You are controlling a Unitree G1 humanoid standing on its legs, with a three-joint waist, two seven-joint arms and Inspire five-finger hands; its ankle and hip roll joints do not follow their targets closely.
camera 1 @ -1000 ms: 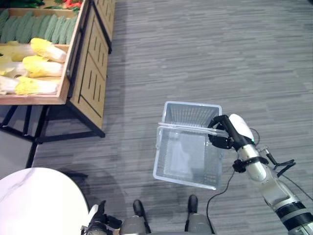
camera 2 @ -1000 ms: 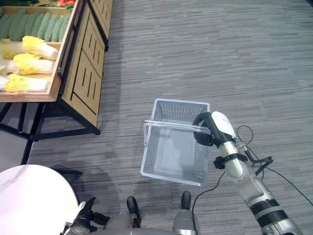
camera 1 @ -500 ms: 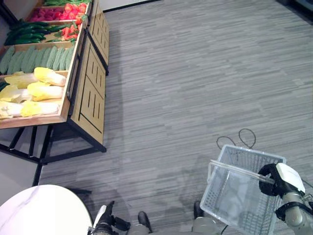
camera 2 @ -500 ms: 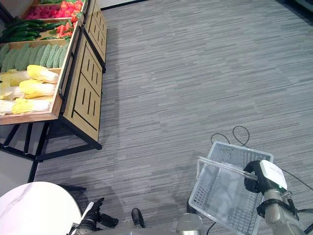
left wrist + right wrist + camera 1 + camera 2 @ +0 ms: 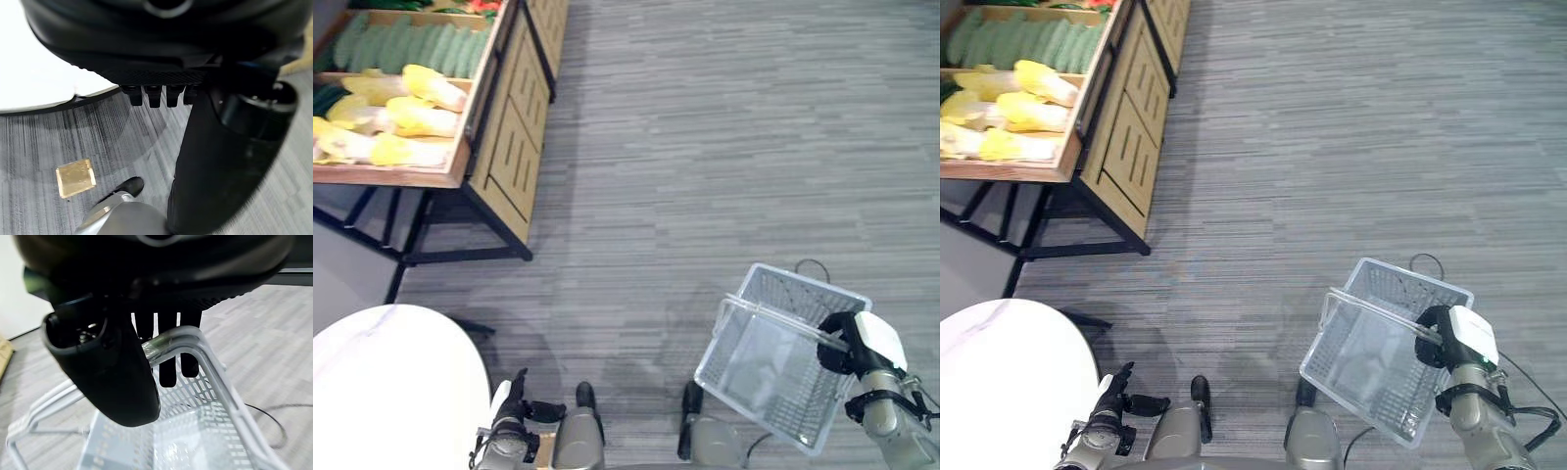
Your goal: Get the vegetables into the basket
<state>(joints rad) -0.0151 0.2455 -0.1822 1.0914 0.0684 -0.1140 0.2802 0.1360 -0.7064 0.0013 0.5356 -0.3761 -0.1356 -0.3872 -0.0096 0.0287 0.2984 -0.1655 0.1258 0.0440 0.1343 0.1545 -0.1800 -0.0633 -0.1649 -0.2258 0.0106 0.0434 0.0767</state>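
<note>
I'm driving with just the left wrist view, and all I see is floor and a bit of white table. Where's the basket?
Observer: The clear plastic mesh basket hangs from the right hand, whose fingers curl round its handle.
Operator: Any veggies in it?
Observer: None that I can see. The yellow-white cabbages lie in the wooden display stand, ahead on the robot's left.
Operator: Where's my left hand?
Observer: The left hand hangs low by the near edge of the round white table.
</note>
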